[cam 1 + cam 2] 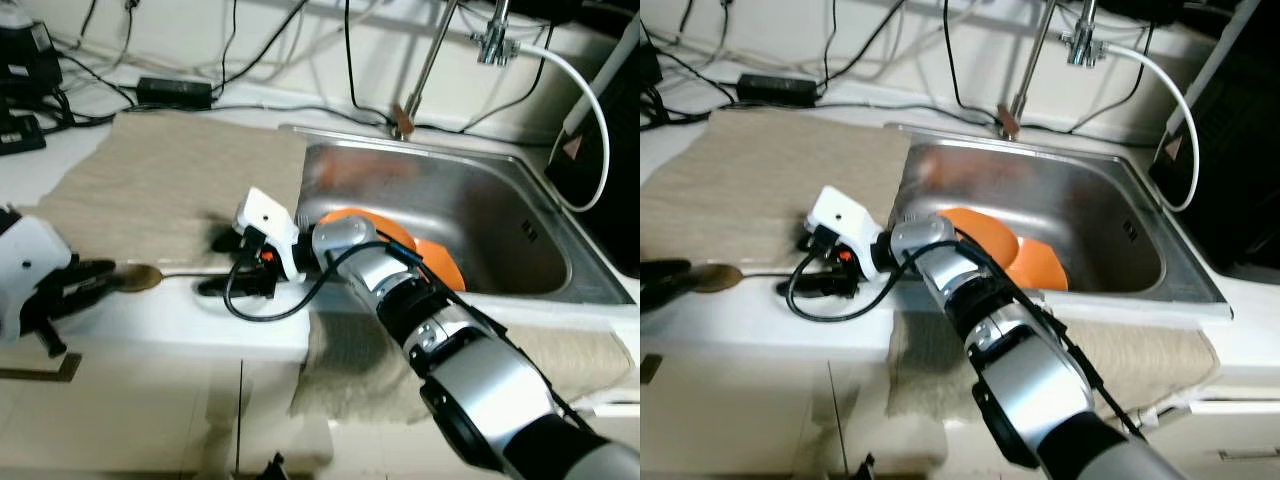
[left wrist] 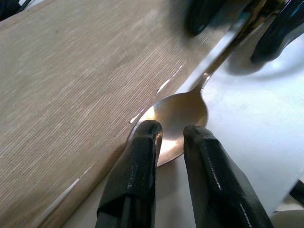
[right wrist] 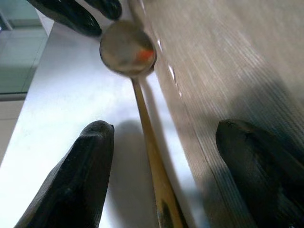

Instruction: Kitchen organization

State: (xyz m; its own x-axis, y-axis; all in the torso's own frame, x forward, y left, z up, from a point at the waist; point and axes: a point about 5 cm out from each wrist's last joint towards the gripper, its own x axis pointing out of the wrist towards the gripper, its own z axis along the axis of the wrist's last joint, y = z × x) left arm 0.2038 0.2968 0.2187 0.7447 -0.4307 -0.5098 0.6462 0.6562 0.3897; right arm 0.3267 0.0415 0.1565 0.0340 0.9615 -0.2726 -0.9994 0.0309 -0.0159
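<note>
In the head views, a spoon [image 1: 160,274] lies on the white counter [image 1: 150,325] along the front edge of the beige mat [image 1: 160,180], left of the sink [image 1: 450,215] holding orange plates [image 1: 425,255]; the left gripper [image 1: 95,275] meets its bowl while the right gripper [image 1: 240,265] straddles its handle, seemingly a hand-over. The left wrist view shows the left fingers [image 2: 137,175] nearly closed over the rim of the shiny, brass-toned bowl, though a firm pinch cannot be confirmed. The right wrist view shows the right fingers [image 3: 80,175] spread wide either side of the slim golden handle, gripping nothing.
</note>
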